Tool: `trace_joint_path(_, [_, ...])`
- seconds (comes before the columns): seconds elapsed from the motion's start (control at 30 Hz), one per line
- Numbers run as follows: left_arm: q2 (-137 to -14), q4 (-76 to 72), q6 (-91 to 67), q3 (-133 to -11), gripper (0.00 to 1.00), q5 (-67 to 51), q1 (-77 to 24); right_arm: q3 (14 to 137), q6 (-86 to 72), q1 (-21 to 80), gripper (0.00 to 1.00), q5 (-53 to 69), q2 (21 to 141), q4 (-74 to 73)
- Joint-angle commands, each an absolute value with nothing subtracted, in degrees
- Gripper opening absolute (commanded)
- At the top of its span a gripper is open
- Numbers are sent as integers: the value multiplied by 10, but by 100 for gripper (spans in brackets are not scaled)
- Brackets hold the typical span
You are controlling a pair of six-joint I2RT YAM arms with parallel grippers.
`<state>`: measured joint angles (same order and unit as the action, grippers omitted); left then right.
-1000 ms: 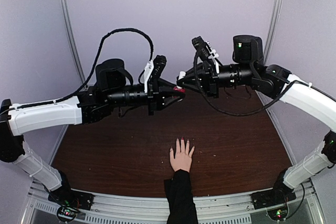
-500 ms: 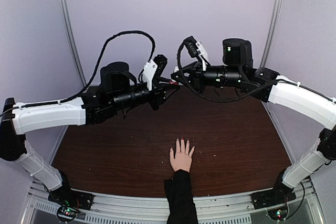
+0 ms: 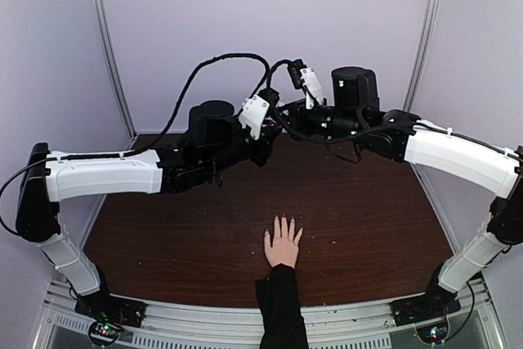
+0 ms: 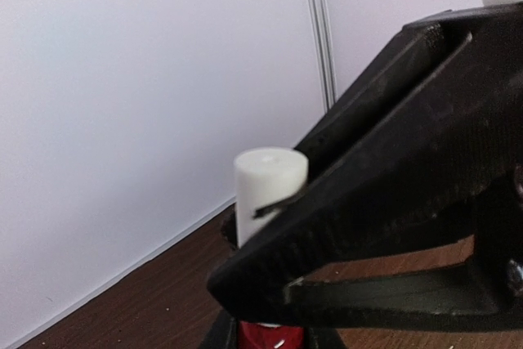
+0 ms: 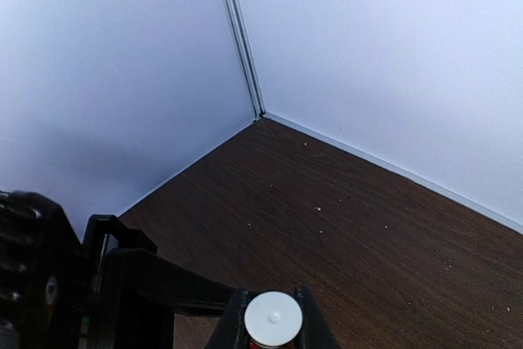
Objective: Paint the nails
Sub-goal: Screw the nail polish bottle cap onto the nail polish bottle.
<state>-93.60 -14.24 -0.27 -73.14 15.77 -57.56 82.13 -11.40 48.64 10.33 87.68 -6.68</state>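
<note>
A pale hand in a black sleeve lies palm down near the table's front edge. Its nails are tiny; a few look reddish. High above the back of the table my two grippers meet. My left gripper is shut on a small red bottle, which shows between its fingers at the bottom of the left wrist view. My right gripper is shut on the bottle's white cap. The cap also shows in the left wrist view, crossed by a right-gripper finger.
The dark wooden table is walled by pale panels with a metal corner strip. Small white specks dot its surface. The left arm's black cable loops above the arms.
Both arms have swung so that the meeting point of the grippers sits slightly lower and further back. The left arm has stretched further back. The hand has not moved.
</note>
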Motion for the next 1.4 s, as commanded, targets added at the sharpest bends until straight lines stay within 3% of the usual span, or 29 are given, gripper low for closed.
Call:
trace_joint_path(0.0, [-961,-151,17,-773,0,222,-579,818,-135,514,0,84,888,-57])
trace_joint_path(0.2, [-933,-156,2,-751,0,165,-573,808,-118,510,9,86,870,-62])
trace_joint_path(0.43, [-899,-147,-60,-724,0,48,-540,789,-109,481,46,116,830,-65])
trace_joint_path(0.57, [-880,-148,-63,-707,0,-42,-530,761,-106,451,58,180,793,-39])
trace_joint_path(0.97, [-846,-170,-79,-690,0,-356,-511,781,-8,408,59,488,761,-84])
trace_joint_path(1.37, [-861,-185,-106,-712,0,-479,-511,824,28,416,48,617,786,-137])
